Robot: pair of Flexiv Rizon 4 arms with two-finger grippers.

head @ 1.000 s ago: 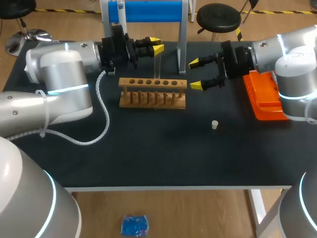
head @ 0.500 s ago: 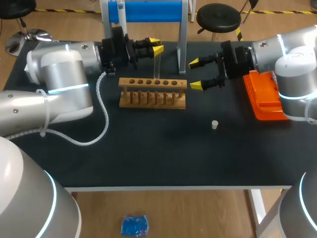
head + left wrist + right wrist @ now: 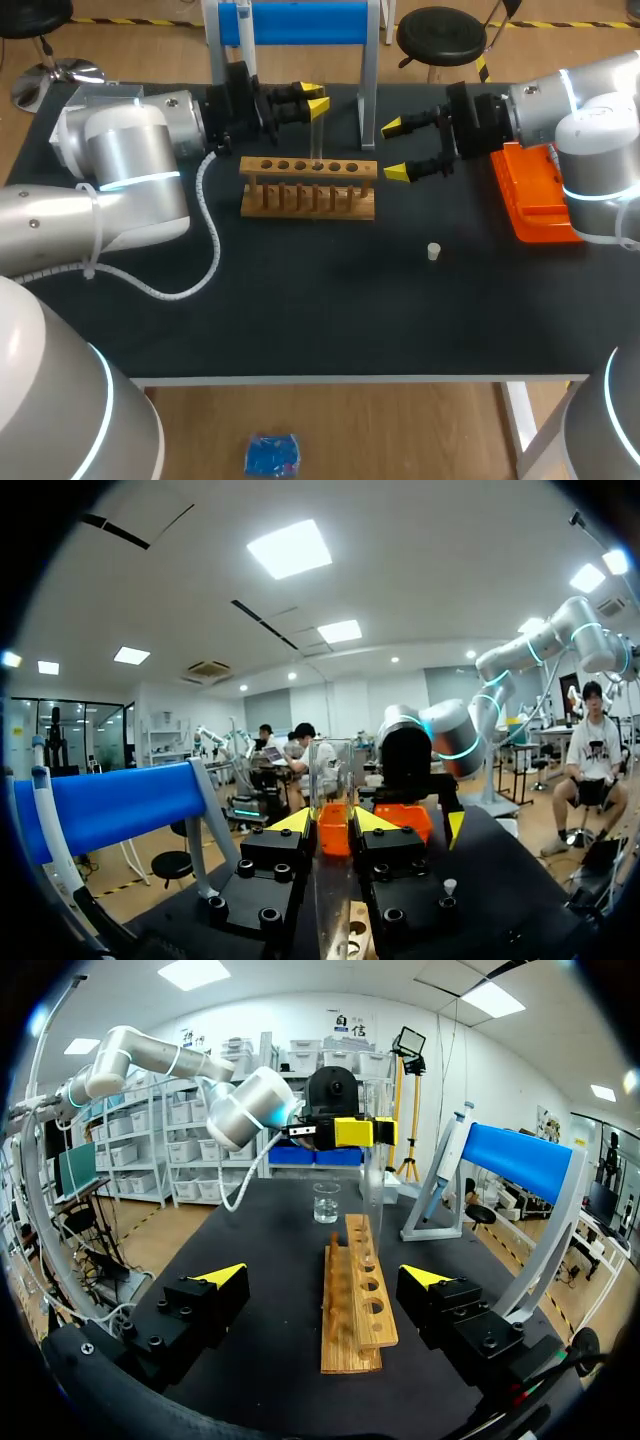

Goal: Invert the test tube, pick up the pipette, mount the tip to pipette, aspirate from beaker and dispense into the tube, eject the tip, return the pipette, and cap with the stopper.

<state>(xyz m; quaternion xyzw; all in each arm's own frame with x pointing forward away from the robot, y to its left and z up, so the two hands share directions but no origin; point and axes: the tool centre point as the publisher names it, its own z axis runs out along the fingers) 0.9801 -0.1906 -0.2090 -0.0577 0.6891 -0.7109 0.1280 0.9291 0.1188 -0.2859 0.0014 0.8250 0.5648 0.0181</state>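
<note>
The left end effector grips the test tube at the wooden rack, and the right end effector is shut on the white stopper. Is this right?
Not entirely: the head view shows the right end effector open and empty, the white stopper lying on the table apart from it. The left end effector does grip the test tube at the wooden rack.

Silver-grey rounded shells on L arm (image 3: pixel 120 170) & R arm (image 3: pixel 590 120), w/ thin glowing cyan rings at joints. Black blocky bodies on L gripper (image 3: pixel 315 97) & R gripper (image 3: pixel 395 149), round screw heads, two fingers ea. w/ bright yellow wedge tips. White spiral-wrapped cable (image 3: pixel 207 250) looped along L arm.
</note>
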